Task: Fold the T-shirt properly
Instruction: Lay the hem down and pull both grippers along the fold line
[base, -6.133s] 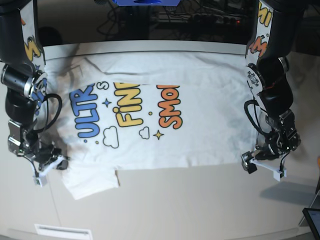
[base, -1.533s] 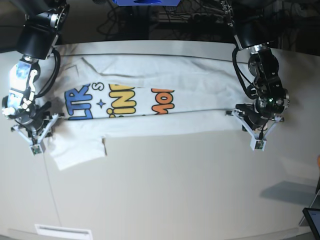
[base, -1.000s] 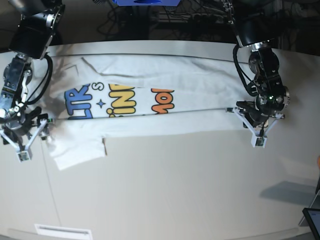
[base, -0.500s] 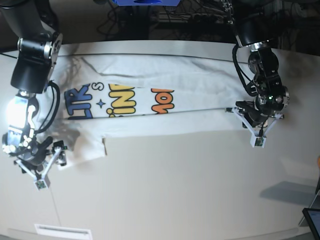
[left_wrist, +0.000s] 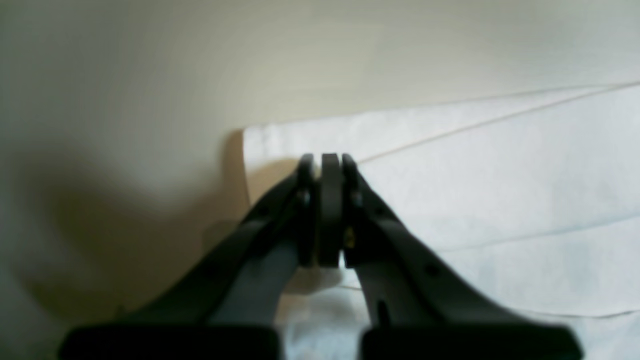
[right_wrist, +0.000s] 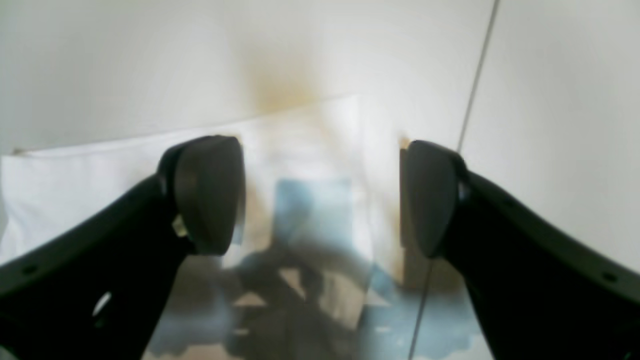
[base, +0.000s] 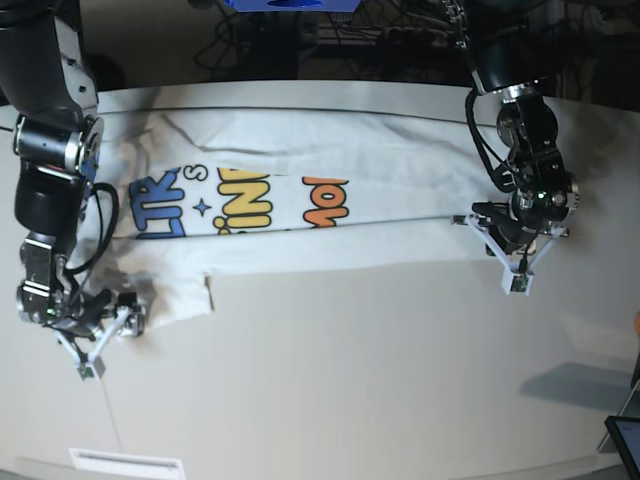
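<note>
The T-shirt (base: 410, 195) lies on the table (base: 350, 390); at its left end is the left gripper (left_wrist: 322, 172); at its right end, the right gripper (right_wrist: 322, 200), over its sleeve (base: 190, 298).

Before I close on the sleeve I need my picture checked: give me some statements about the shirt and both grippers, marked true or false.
1. The right gripper is open. True.
2. The left gripper is spread wide. False: it is shut.
3. The T-shirt shows coloured lettering. True.
4. The sleeve by the right gripper is tucked under the body. False: it sticks out past the folded edge.
5. The blue lettering lies between the yellow and the orange. False: yellow is in the middle.
</note>
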